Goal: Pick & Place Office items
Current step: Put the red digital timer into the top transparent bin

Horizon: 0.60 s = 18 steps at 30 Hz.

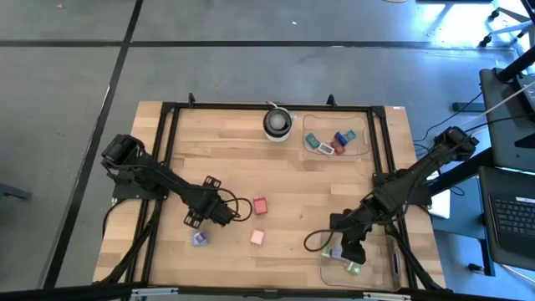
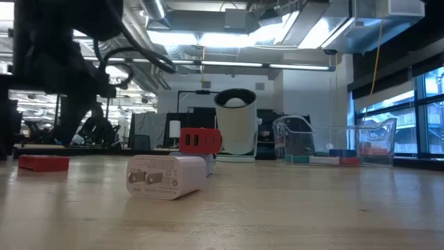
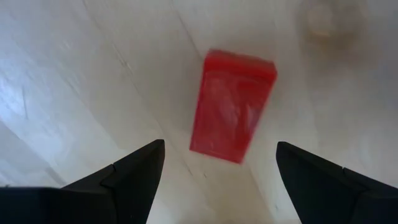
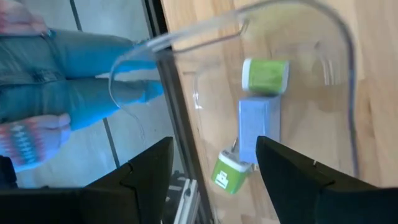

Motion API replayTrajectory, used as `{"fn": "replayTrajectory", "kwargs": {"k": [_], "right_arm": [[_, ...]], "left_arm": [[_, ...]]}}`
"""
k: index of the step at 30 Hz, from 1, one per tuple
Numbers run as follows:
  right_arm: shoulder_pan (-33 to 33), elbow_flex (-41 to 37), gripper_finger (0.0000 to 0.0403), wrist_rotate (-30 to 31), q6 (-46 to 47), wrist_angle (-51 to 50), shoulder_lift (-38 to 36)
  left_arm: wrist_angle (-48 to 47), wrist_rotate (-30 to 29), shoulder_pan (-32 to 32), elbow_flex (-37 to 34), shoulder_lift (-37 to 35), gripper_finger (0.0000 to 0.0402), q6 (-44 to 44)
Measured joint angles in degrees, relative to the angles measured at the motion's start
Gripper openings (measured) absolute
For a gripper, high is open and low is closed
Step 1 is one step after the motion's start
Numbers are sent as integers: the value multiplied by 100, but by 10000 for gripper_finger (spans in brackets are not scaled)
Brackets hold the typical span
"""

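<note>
- Approach underway: left gripper [image 3: 217,180] is hovering with fingers spread, straddling the flat red rectangular block [image 3: 233,106] lying on the wooden desk [image 1: 292,171]; next it needs lowering, then closing.
- Right gripper [image 4: 211,180], fingers parted and empty, is hanging over the clear plastic tray [image 4: 336,74] holding green and lilac pieces.

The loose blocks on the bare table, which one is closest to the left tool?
The red block, just ahead of the open left tool; the pink and lilac blocks lie farther off.
</note>
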Motion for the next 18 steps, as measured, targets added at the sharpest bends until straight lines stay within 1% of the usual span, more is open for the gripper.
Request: {"fn": "replayTrajectory", "kwargs": {"k": [2,6,13,18], "right_arm": [[-84,-1,233,0,-9,-19,-41],[-213,-2,233,0,-54,-36,-81],[-334,-2,233,-2,-199,-49,-83],[-429,-2,232,-1,-314,-56,-83]], "left_arm": [[326,131,84,-108,0,306,41],[916,645,218,-401,-2,306,42],[1116,720,353,-621,-28,306,48],[1240,952,537,-640,-24,302,79]]}}
